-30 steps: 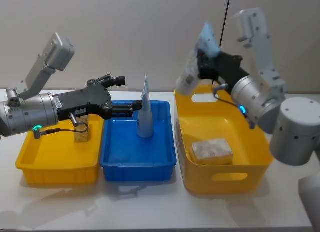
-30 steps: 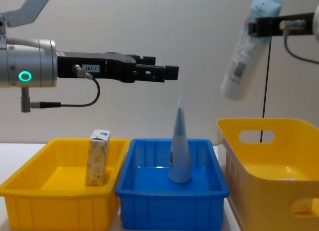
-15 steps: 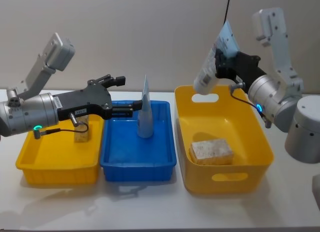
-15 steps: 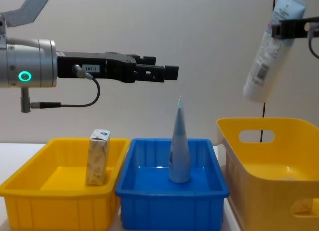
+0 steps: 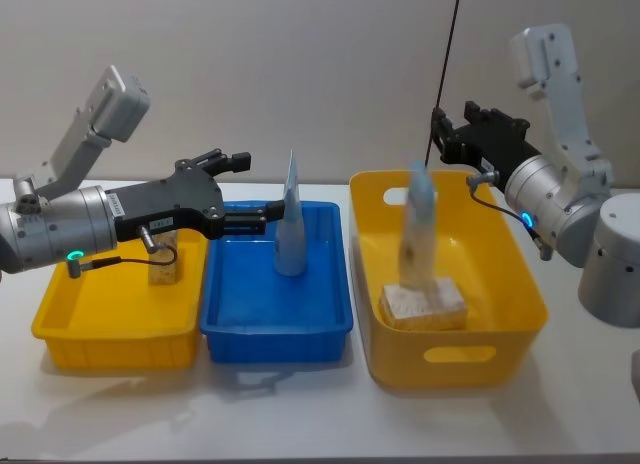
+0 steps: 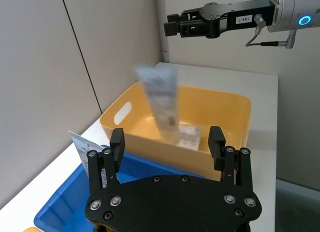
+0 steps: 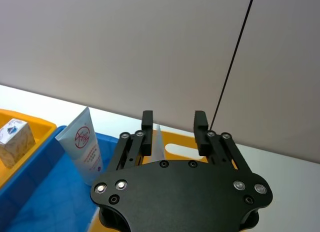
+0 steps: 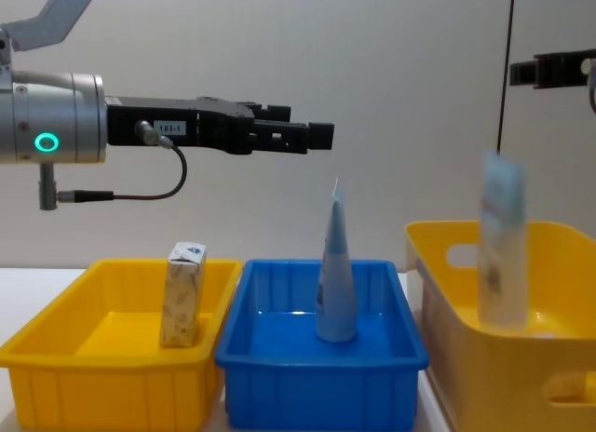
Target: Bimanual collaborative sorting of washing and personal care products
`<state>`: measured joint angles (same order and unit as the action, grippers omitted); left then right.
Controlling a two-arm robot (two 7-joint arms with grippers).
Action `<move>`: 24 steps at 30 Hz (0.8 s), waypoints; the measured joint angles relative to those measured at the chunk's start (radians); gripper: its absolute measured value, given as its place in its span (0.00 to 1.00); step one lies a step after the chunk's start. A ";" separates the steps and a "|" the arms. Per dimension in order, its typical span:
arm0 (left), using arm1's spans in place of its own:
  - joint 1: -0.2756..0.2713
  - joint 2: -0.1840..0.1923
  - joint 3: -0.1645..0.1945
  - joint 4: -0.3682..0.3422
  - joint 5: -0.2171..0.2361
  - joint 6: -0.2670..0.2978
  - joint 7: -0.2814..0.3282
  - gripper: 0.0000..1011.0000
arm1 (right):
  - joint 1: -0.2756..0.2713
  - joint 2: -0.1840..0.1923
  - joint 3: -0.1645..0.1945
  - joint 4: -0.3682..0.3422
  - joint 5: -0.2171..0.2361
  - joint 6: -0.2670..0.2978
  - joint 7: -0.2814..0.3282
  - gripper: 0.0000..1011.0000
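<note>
**Tube dropping into large bin; both grippers empty**

Head view: right gripper (image 5: 440,141) above the deep yellow plastic bin (image 5: 450,362), fingers partly open, empty. White printed squeeze tube (image 5: 418,227), blurred, falls upright over the flat marbled box (image 5: 430,302), apparently just let go.

Chest view: left gripper (image 8: 317,136) hovers over the shallow blue plastic tray (image 8: 321,376), fingers wide, empty. Blue-grey tapering tube (image 8: 335,264) stands inside.

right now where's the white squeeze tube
In the head view the white squeeze tube is on the robot's right, blurred and upright inside the large yellow bin, just above the marbled box, below the open right gripper.
</note>
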<state>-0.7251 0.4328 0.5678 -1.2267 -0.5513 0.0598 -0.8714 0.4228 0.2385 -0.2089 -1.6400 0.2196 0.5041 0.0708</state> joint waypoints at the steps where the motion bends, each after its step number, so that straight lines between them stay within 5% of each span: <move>1: 0.000 0.000 0.000 0.000 0.000 0.000 0.000 0.99 | 0.000 0.000 0.000 0.000 0.000 0.000 0.000 0.44; 16: 0.000 0.000 0.000 0.000 0.000 0.000 0.000 0.99 | 0.000 0.004 0.003 0.006 -0.003 0.005 0.002 0.92; 24: 0.000 0.000 0.000 0.000 0.000 0.000 0.000 0.99 | 0.000 0.004 0.004 0.007 -0.004 0.005 0.003 0.99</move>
<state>-0.7251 0.4329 0.5678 -1.2266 -0.5513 0.0597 -0.8715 0.4230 0.2429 -0.2048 -1.6328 0.2155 0.5096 0.0735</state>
